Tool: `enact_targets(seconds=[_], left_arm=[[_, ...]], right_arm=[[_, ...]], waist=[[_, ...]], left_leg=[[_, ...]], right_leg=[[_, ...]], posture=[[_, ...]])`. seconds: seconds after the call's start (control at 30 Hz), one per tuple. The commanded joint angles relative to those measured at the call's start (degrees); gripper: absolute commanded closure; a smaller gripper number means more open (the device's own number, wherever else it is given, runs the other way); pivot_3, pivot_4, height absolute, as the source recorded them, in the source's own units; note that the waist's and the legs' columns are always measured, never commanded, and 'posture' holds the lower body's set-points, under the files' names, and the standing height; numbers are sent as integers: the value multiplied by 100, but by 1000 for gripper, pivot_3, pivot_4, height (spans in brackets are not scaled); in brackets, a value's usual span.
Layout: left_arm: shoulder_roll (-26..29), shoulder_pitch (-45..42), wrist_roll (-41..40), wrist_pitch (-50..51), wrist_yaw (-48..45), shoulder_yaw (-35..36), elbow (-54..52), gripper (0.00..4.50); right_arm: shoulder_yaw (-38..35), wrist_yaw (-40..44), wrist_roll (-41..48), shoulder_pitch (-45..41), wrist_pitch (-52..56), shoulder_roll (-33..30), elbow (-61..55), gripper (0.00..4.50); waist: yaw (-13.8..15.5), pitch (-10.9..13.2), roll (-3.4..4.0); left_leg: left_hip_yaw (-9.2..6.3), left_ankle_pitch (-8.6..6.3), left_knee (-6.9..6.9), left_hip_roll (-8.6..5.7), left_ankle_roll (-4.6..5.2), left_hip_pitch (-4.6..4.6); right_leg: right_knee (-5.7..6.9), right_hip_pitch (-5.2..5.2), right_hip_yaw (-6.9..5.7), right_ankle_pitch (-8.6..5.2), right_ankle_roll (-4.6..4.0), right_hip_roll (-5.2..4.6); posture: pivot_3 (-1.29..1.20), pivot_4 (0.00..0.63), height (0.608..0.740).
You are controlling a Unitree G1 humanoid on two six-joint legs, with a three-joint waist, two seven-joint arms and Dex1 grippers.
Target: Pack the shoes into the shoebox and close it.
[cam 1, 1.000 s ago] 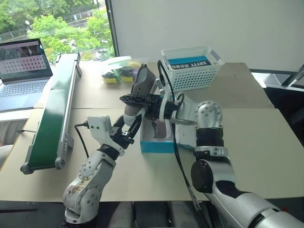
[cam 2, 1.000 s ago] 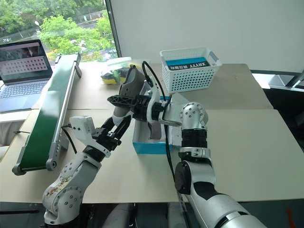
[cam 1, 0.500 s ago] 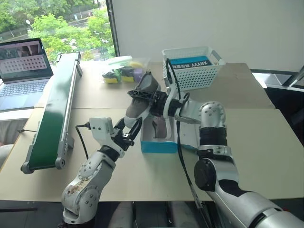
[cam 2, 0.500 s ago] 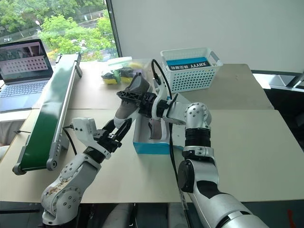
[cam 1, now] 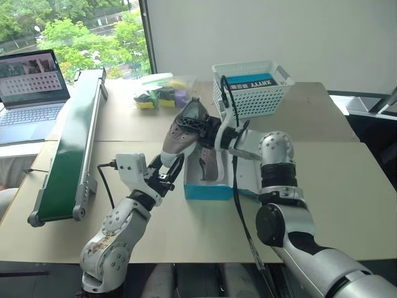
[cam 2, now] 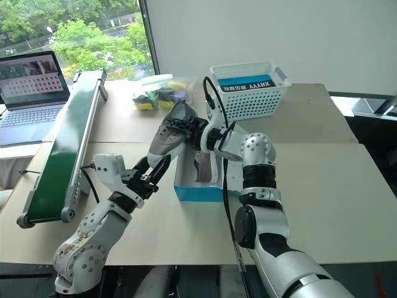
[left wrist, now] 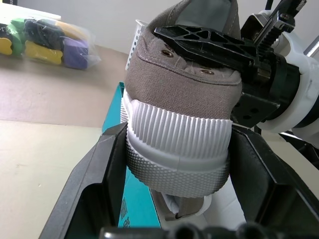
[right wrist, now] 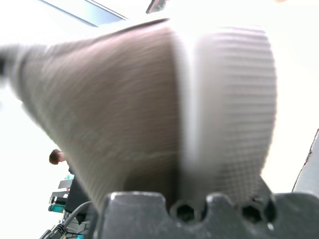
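Observation:
One grey-beige shoe (cam 1: pixel 183 131) hangs tilted in the air just left of the open blue shoebox (cam 1: pixel 205 192). My left gripper (cam 1: pixel 169 163) is shut on its lower end, both fingers (left wrist: pixel 97 189) pressed against the white ribbed rubber sole (left wrist: pixel 179 144). My right gripper (cam 1: pixel 193 126) reaches in from the right and is shut on the shoe's upper end, one black finger (left wrist: pixel 204 42) lying across the fabric. The other shoe (cam 1: pixel 209 166) lies inside the shoebox, partly hidden behind my right arm.
A white perforated basket (cam 1: pixel 251 93) holding a blue item with a black lettered band stands behind the box. A long green conveyor (cam 1: pixel 68 149) runs along the left, with a laptop (cam 1: pixel 31 93) beyond it. A bag of coloured pieces (cam 1: pixel 158 96) lies at the back.
My right gripper's fingers, wide around the shoe before, have closed on its upper end. That end has swung right toward the box and turned its laced top toward the camera. The left gripper kept its place.

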Motion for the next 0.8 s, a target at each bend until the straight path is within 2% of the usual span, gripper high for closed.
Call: enact_targets(seconds=[0.03,0.13,0.2,0.27,0.3,0.47,0.57,0.63,0.8], left_arm=[[147,-10,191,-43,54,32,-169,1815],[228,-1,395,-167,56,-1,-119,1815],[298,-2,442,-205,-20,-18,-148,1007],[475,-20,586,-99,-73,-118,-175,537],[557,-22,613,-50,-116,-158,-192,64],[1048,144,676,-55,-560,-214,-354,27],[1176,202,659,-89,-686,-144,-347,27],[1211,235,680,-138,-754,-120,-288,27],[1108,251,813,-245,-770,-207,-165,27]], right_arm=[[3,24,65,-106,-135,-100,-306,4014],[-2,-24,102,-100,-109,-71,-371,4014],[-22,-67,136,-103,-99,-62,-405,4016],[-75,-152,160,-136,-112,-56,-423,4016],[-117,-218,166,-169,-134,-63,-422,4016],[-310,-814,-28,-643,-149,-354,-11,4016],[-186,-997,-242,-906,-1,-617,388,4016],[-68,-986,-439,-1107,-5,-801,738,4016],[757,-606,-1305,-1424,-178,-1027,1726,4016]], waist=[[1,0,0],[1,0,1],[4,0,1],[3,0,1],[-1,1,1],[0,6,9],[9,7,12],[9,7,12],[-7,7,12]], left_leg=[[0,0,0,0,0,0],[0,0,0,0,0,0],[0,0,0,0,0,0],[0,0,0,0,0,0],[0,0,-1,0,0,0],[0,0,-1,0,0,0],[1,0,-4,0,0,1],[1,0,-5,0,0,0],[5,0,-8,1,0,1]], right_leg=[[0,0,0,0,0,0],[0,0,0,0,0,0],[0,0,0,0,0,0],[0,0,0,0,0,0],[0,0,0,0,0,1],[0,-2,0,0,0,0],[-2,-2,0,-1,0,0],[-7,-1,0,-1,0,0],[-9,-1,1,-1,0,0]], posture=[[0,150,735],[0,150,735],[0,150,735],[0,150,735],[0,150,735],[0,150,735],[0,150,735],[0,150,735],[0,150,735]])
